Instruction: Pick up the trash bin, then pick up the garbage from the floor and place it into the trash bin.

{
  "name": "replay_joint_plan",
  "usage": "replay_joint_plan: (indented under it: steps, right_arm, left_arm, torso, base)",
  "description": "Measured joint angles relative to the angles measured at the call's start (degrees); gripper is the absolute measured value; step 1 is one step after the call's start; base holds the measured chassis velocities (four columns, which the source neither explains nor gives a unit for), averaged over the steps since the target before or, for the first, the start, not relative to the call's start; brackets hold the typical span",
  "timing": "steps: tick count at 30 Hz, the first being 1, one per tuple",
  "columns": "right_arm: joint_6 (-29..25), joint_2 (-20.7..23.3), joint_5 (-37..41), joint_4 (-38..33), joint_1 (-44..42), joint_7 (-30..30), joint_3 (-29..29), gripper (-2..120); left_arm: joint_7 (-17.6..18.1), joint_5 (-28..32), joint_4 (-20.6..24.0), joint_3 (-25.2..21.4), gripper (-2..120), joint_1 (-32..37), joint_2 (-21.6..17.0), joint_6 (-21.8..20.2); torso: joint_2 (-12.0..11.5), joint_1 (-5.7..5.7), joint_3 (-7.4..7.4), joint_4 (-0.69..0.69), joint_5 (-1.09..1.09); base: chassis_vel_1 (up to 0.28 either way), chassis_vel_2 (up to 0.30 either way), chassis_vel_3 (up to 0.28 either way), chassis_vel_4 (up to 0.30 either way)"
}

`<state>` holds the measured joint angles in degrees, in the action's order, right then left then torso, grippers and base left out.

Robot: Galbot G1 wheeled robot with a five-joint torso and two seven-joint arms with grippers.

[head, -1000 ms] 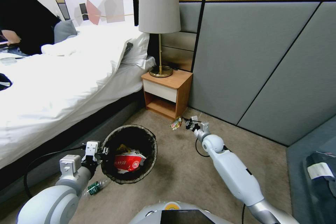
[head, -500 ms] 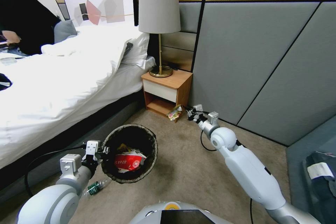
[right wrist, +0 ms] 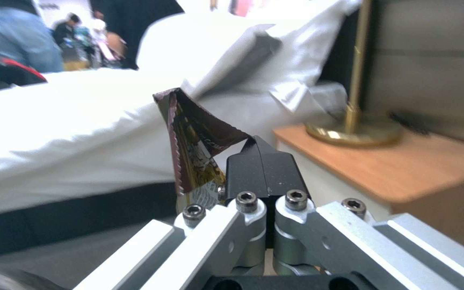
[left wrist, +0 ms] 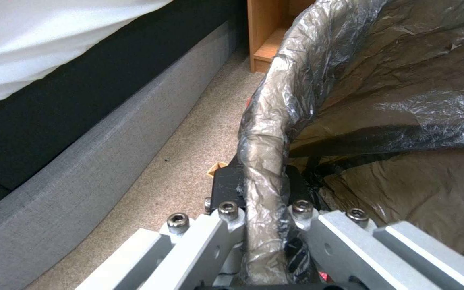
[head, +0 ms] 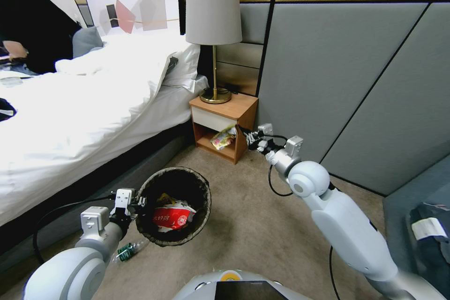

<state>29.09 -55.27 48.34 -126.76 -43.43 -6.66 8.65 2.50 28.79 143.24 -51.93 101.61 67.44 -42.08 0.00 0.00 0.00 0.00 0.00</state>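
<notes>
Presently the left gripper (head: 133, 206) is clamped on the left rim of the trash bin (head: 173, 206), holding it low beside the bed (head: 70, 117). In the left wrist view the two black fingers (left wrist: 226, 185) pinch the bag liner (left wrist: 382, 80) folded over the rim, one on each side. Inside the bin lie a red-and-white packet (head: 172, 218) and some yellow litter behind it. A green bottle (head: 125, 251) lies on the floor (head: 253, 234) just under the left forearm, beside the bin.

The right gripper (head: 248, 138) is raised in front of the nightstand (head: 224, 124), level with its open lower shelf. Its fingers (right wrist: 262, 169) are pressed together on one edge of a snack wrapper (head: 223, 137), which hangs clear of the floor. The wrapper is brown and yellow with a serrated edge (right wrist: 194, 153); its print is too blurred to read, so the exact product is uncertain.

Compared with a second ago, the right arm has risen and swung toward the nightstand, carrying the wrapper up from near floor level; half a second ago it stood midway. The left gripper, the bin and the bottle have not shifted. A table lamp (head: 213, 33) stands on the nightstand top, unchanged.
</notes>
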Motion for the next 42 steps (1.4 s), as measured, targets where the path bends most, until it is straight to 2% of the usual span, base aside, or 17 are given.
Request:
replay_joint_plan:
  steps: [12, 24, 30, 42]
  right_arm:
    - [2.6, 0.2, 10.9, -5.3, 7.4, -3.1, -2.7, 0]
    - [3.3, 0.7, 17.7, -8.2, 10.3, -3.1, -5.3, 0]
    - [3.6, 0.7, 23.1, -10.7, 12.2, -3.1, -8.5, 0]
    - [4.3, 2.1, 23.0, -14.1, 10.0, -2.9, -14.4, 0]
  left_arm:
    - [0.0, 0.1, 0.0, 0.3, 0, -0.9, -0.4, -0.1]
    - [0.0, 0.3, 0.0, 0.7, 0, -1.6, -0.8, -0.1]
    - [0.1, 0.5, 0.0, 0.7, 0, -1.8, -1.0, -0.1]
    - [0.2, 0.7, 0.0, 0.7, 0, -1.9, -0.9, -0.1]
  torso:
    - [0.0, 0.0, 0.0, 0.0, 0.0]
    - [0.0, 0.0, 0.0, 0.0, 0.0]
    - [0.0, 0.0, 0.0, 0.0, 0.0]
    - [0.0, 0.0, 0.0, 0.0, 0.0]
  base:
    - [0.0, 0.0, 0.0, 0.0]
    - [0.0, 0.0, 0.0, 0.0]
    - [0.0, 0.0, 0.0, 0.0]
    - [0.0, 0.0, 0.0, 0.0]
